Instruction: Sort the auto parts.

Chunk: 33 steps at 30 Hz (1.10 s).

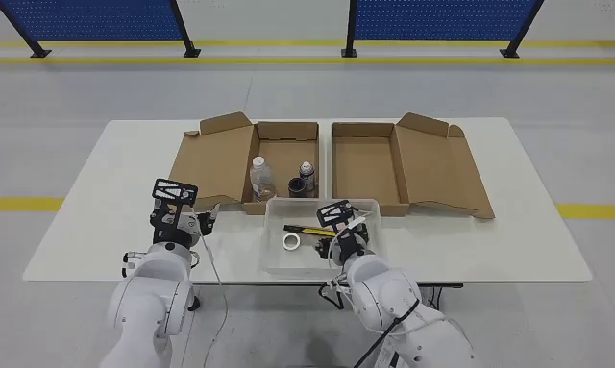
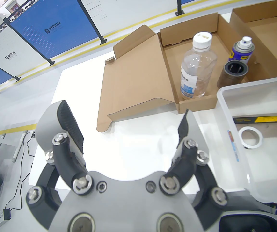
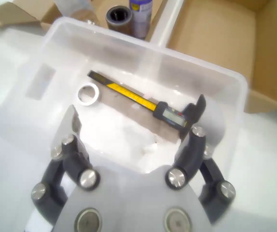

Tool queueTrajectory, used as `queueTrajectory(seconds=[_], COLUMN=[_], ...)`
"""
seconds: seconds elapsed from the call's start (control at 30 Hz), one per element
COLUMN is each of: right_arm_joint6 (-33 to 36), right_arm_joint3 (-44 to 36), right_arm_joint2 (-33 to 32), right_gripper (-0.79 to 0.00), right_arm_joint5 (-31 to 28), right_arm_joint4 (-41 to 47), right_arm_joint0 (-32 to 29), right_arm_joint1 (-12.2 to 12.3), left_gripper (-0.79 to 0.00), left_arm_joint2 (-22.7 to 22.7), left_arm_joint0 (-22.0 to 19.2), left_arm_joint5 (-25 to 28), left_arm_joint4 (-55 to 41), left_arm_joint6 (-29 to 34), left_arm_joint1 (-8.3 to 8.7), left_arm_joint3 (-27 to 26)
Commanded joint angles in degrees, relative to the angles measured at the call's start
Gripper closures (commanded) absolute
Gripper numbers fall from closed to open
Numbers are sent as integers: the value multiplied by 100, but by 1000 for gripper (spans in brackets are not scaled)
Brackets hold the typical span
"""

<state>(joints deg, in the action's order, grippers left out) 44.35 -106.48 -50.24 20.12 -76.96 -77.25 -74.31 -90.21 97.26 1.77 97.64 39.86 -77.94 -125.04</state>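
The left gripper [image 2: 125,111] hovers over the table [image 1: 96,205] beside the bin [image 1: 322,203], fingers spread, holding nothing. The left box [image 1: 288,142] already holds a bottle [image 1: 259,176], a dark cylinder [image 1: 296,187] and a spray can [image 1: 307,174]. A white ring [image 1: 291,241] and a caliper [image 1: 309,231] lie unsorted in the bin. The right gripper [image 3: 133,121] hangs above them, spread wide. No part lies in the right box [image 1: 365,171] yet, so the sorting looks roughly half done.

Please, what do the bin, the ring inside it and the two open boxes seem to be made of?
Bin: translucent, glossy plastic, as it seems; the table shows through its walls.
Ring: pale, smooth, with a dull sheen; maybe plastic or coated metal, I cannot tell which.
Left box and right box: brown matt cardboard, with folded flaps and raw cut edges.
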Motion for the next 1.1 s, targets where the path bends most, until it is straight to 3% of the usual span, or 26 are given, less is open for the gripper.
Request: queueTrajectory(seconds=[0.0,0.63,0.8,1.07], right_arm_joint6=[0,-74,543,2265], right_arm_joint3=[-2,-22,-207,-397], right_arm_joint2=[0,-50,-256,-234], right_gripper=[-785,-785,-785,-785], right_arm_joint5=[-3,-188,-593,-112], right_arm_joint4=[3,38,338,224], right_arm_joint0=[-1,1,161,760], right_arm_joint1=[0,4,8,-96], left_gripper=[-785,-785,-785,-785], left_arm_joint2=[0,0,0,0], left_arm_joint0=[0,0,0,0], left_arm_joint5=[0,0,0,0], left_arm_joint4=[0,0,0,0], left_arm_joint6=[0,0,0,0], left_arm_joint1=[0,0,0,0], left_arm_joint3=[0,0,0,0])
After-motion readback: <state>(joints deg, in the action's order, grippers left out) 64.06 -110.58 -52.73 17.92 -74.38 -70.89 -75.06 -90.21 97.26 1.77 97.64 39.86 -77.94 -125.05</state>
